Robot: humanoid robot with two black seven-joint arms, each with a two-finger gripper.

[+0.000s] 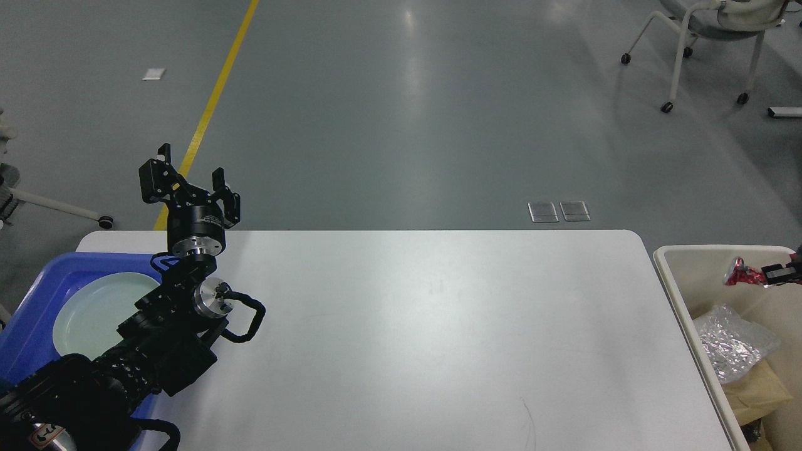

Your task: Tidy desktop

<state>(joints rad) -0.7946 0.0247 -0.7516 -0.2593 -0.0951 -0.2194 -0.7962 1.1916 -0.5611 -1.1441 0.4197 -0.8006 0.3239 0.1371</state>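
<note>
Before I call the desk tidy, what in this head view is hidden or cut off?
- Blue tray: near part hidden by the left arm, left side cut by the frame edge.
- Pale plate: lower right covered by the arm.
- Beige bin: contents cut off at the right edge.
- Right gripper: only a dark bit at the right edge; state unreadable.
- Desktop: near edge out of frame.
</note>
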